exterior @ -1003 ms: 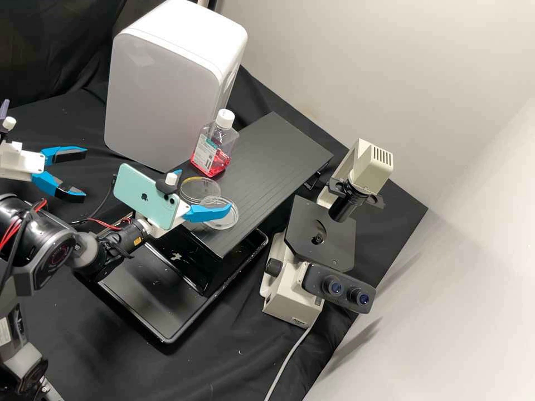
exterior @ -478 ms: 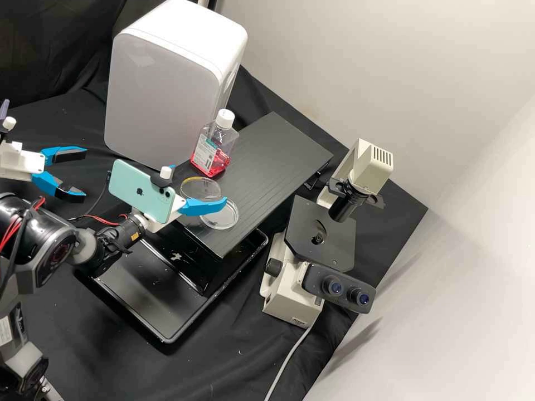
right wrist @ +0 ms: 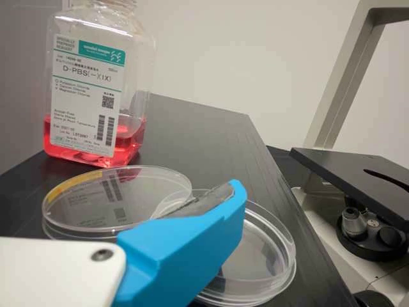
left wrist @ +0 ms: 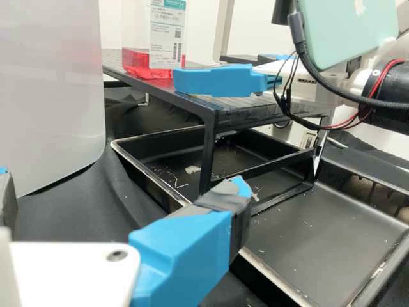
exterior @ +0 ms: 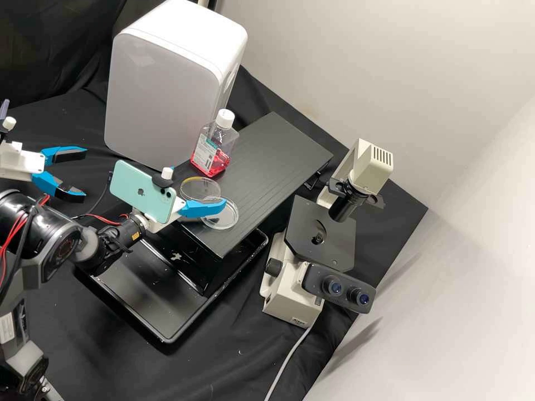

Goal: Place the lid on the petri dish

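Right gripper (exterior: 202, 205) at lid (right wrist: 115, 198) rim — open, holding nothing. Risk: slick thin rim slips or tilts on lifting, clipping the petri dish (right wrist: 262, 256) just right.

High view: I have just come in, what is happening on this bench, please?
The right gripper hangs low over two clear round petri dish parts on the raised black shelf, a yellow-edged part and a plain part, partly overlapping, not yet stacked. It grips neither. The left gripper is off to the side above the black cloth, fingers open and empty.
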{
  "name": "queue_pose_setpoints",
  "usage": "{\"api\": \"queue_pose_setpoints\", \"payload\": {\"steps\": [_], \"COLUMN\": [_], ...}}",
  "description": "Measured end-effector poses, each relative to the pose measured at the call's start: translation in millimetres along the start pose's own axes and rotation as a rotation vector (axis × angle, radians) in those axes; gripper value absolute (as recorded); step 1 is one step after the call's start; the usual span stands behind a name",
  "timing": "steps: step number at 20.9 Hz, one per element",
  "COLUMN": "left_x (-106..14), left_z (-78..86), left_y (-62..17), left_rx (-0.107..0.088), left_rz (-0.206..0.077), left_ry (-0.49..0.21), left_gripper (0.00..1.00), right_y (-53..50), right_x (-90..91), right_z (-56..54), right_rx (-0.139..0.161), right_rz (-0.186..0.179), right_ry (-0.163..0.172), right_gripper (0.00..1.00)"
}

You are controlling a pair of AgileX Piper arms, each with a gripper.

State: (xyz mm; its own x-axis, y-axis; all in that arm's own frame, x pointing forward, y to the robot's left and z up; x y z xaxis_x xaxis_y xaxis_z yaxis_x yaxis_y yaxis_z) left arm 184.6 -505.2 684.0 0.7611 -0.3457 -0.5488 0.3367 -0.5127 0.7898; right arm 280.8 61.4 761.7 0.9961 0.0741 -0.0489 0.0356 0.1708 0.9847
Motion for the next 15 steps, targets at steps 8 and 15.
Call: {"api": "queue_pose_setpoints", "payload": {"steps": [8,15], "left_x": [0.0,0.0], "left_z": [0.0,0.3], "left_y": [0.0,-0.1], "left_rx": [0.009,0.021], "left_rz": [0.0,0.001], "left_ry": [0.0,0.002], "left_gripper": [1.0,1.0], "right_y": [-0.7,-0.9], "right_x": [1.8,1.9], "right_z": [1.2,1.4], "right_rx": [0.005,0.005], "right_rz": [0.001,0.003], "right_ry": [-0.012,-0.012], "right_gripper": [1.0,0.0]}}
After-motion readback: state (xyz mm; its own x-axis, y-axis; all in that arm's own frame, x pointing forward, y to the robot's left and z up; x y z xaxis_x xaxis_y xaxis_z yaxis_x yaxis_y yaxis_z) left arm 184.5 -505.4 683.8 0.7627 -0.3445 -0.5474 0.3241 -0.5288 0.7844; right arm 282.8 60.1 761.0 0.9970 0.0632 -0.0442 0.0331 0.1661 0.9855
